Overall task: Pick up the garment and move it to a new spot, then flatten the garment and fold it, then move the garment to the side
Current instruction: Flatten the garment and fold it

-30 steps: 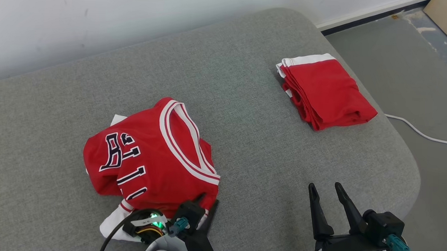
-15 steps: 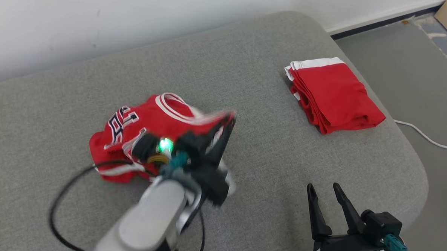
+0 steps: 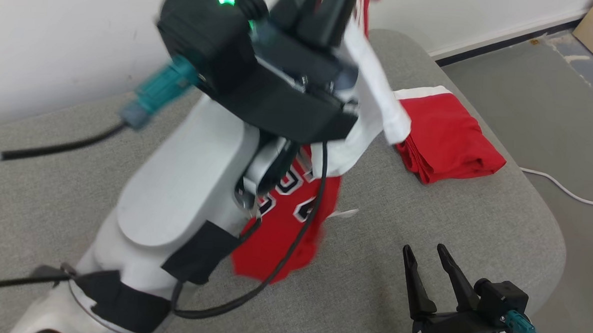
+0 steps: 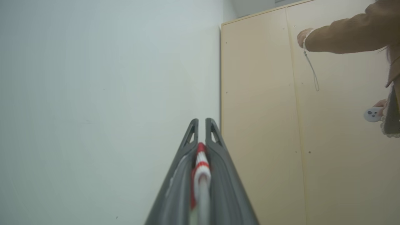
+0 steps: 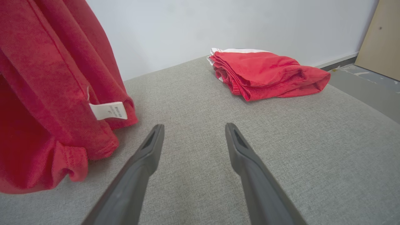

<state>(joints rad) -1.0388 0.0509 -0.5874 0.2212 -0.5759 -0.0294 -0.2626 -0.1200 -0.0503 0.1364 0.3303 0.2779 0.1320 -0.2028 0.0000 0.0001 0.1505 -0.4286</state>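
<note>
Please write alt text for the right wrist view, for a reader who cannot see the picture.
A red jersey with a white label hangs at the left, over a grey cushion. The right tool points forward, open and empty. Beyond it, a folded red garment lies on the cushion, before a white wall.

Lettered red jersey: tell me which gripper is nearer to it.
Left. The left gripper has its jaws shut on the jersey, holding it up by its edge; the right gripper sits open, low beside the hanging cloth, not touching it.
</note>
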